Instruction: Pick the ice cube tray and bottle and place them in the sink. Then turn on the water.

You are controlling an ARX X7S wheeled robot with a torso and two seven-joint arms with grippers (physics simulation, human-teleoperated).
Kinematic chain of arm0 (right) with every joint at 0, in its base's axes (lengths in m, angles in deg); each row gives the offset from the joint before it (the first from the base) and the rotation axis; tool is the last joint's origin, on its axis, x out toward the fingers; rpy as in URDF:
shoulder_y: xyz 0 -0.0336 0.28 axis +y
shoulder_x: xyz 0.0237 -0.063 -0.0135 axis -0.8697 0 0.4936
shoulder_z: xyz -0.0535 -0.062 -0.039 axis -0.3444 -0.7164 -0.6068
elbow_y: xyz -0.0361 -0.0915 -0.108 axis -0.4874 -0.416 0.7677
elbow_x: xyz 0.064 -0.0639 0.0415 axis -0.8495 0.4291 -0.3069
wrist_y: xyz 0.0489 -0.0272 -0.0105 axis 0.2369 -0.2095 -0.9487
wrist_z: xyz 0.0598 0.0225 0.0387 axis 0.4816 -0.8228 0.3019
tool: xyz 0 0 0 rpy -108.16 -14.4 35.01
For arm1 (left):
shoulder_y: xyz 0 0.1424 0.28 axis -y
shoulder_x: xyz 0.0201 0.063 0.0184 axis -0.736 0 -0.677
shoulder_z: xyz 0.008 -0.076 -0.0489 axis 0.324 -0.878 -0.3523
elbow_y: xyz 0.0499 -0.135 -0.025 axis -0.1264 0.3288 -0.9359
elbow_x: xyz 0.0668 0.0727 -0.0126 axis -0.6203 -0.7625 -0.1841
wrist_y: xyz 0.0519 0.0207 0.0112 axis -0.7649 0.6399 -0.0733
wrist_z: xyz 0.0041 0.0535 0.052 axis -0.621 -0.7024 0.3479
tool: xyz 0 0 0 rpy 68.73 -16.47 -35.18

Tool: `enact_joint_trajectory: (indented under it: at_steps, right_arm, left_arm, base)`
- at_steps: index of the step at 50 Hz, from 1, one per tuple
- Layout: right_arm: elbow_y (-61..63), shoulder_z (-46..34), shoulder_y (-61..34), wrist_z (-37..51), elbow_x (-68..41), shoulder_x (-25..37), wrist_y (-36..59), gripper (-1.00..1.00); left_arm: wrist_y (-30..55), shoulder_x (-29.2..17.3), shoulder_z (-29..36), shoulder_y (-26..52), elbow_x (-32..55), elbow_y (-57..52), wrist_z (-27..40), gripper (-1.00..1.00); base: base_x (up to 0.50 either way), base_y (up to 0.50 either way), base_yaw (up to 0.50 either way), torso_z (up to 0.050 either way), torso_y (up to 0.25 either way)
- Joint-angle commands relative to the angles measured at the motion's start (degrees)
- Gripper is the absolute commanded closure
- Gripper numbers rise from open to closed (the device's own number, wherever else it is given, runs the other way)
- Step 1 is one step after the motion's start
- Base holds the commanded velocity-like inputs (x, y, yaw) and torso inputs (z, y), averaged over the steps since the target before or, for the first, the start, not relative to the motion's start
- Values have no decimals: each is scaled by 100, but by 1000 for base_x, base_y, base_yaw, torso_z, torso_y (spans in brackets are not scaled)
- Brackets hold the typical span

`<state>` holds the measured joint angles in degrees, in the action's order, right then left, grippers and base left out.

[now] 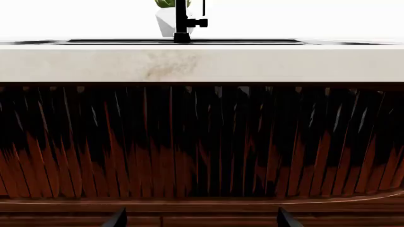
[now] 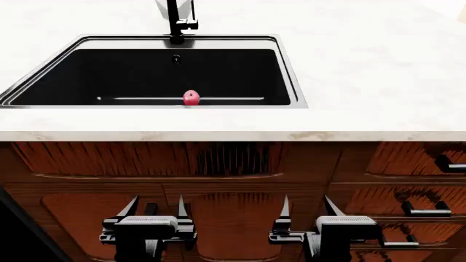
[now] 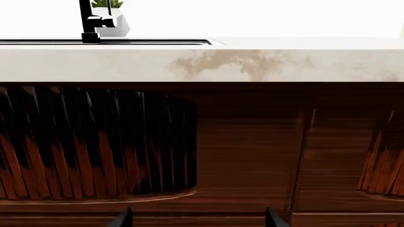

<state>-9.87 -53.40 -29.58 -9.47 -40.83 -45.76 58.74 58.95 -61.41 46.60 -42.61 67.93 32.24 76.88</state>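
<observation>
White marbled table (image 2: pixel 378 65) is shown around the sink (image 2: pixel 287 71), no ice cube tray or bottle is seen, and left pincer (image 2: pixel 154 210) and right pincer (image 2: pixel 304 210) are held spread and empty, so nothing appears done.

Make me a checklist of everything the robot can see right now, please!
Surface: white marbled countertop, bare where visible.
Job's things: black sink in view; ice cube tray and bottle nothing seen.
Clutter: small pink-red object in the sink.
Grippers: left gripper and right gripper both open, empty, low before the cabinet.
Cables: nothing seen.
Surroundings: black faucet, potted plant behind it, dark wood cabinet, drawer handles.
</observation>
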Motion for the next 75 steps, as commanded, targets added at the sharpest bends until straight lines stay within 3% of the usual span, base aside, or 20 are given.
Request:
enact_joint_trajectory:
  at_steps: [1,9,19,26,32,36,40,75]
  right_arm:
    - [25,-117,1,117,-87,87,18,-100]
    - [466,-305,-12,395,-192,234,288,-100]
    - [1947,-341,-665,497,-116,565,1891,-100]
    - [2550,-351,-2203,254,-169,901,3708,-100]
    - [2144,-285,-3892,-42,-280,1229,4866,-100]
    - [1470,-347,-4753,-183,-303,1332,5023,-100]
    - [805,-395,-5222,-253,-303,1370,4935,-100]
    - [410,-249,-5325,-247,-442,1493,4971,-100]
  left_arm:
    - [67,-88,109,-1,99,-57,102,-100]
    - [410,-277,216,-40,404,-514,186,-100]
    - [2206,-641,243,564,594,-2135,228,-100]
    - [4223,-925,233,2336,1004,-3040,34,-100]
    - [5500,-994,58,4306,1308,-2528,-33,-100]
    - [5559,-1002,79,5167,1238,-1609,-15,-100]
    - [5288,-973,76,5555,1170,-869,-4,-100]
    - [5072,-938,10,5227,1504,-743,-112,-100]
  base:
    - [0,0,0,0,0]
    - [0,0,0,25,0]
    - [0,0,0,50,0]
    - [0,0,0,50,0]
    - [0,0,0,50,0]
    - [0,0,0,50,0]
    - [0,0,0,50,0]
    - [0,-457,0,2,0]
